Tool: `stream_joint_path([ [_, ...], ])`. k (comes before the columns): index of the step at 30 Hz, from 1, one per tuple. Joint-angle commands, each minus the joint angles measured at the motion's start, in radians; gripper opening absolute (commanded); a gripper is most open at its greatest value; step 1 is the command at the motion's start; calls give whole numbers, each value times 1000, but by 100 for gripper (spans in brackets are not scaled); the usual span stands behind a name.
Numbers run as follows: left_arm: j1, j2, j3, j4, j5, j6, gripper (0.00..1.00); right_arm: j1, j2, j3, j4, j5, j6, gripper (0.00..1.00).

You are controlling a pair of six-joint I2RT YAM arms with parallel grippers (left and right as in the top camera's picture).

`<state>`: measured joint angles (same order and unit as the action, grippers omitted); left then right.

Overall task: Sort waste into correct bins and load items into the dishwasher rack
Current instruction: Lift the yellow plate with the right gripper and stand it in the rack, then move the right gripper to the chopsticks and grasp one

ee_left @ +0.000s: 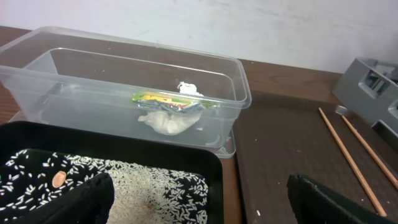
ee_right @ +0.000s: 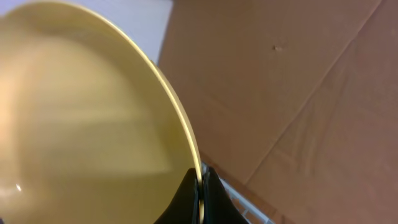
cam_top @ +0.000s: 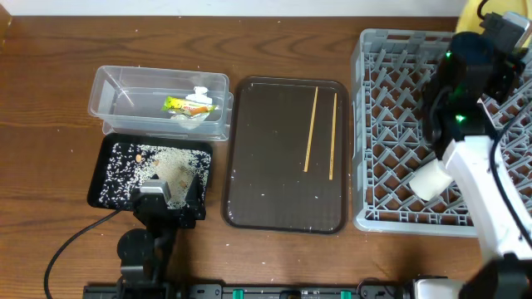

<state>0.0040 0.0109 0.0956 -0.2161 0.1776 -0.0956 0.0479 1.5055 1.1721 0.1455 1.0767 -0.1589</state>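
Note:
My right gripper is shut on the rim of the yellow plate and holds it on edge above the far right corner of the grey dishwasher rack. The plate shows partly behind the arm. Two chopsticks lie on the dark brown tray. The clear tub holds the green-yellow wrapper and white paper. The black tray holds rice crumbs. My left gripper is open and empty over the black tray's near edge. The blue bowl is out of view.
A pale object, perhaps a white cup, lies in the rack under my right arm. The tub, black tray, brown tray and rack stand side by side on the wooden table. A cable runs from the left arm.

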Motion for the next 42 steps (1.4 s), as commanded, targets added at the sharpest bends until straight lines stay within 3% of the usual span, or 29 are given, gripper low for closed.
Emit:
stream_joint_path([
  [1,3,-7,-24,-6,6,16,91,-31,85,5,37,-41,-61,1],
  [12,3,-7,-24,-6,6,16,91,-34,368,5,327,-116,-196,2],
  [15,3,-7,-24,-6,6,16,91,-3,380,5,339,-80,-241,43],
  [17,3,-7,-24,-6,6,16,91,28,359,6,355,-43,-266,61],
  [20,3,-7,-24,-6,6,16,91,87,300,6,346,-31,-266,70],
  [25,3,-7,-24,-6,6,16,91,232,163,6,206,-129,-234,72],
  [29,3,-7,-24,-6,6,16,91,366,75,6,-55,-343,-65,72],
  [35,3,-7,-24,-6,6,16,92,470,69,6,-538,-845,445,72],
  [38,3,-7,-24,-6,6,16,91,486,119,6,-669,-998,655,66],
  [42,3,-7,-24,-6,6,16,91,496,205,6,-729,-1016,764,59],
])
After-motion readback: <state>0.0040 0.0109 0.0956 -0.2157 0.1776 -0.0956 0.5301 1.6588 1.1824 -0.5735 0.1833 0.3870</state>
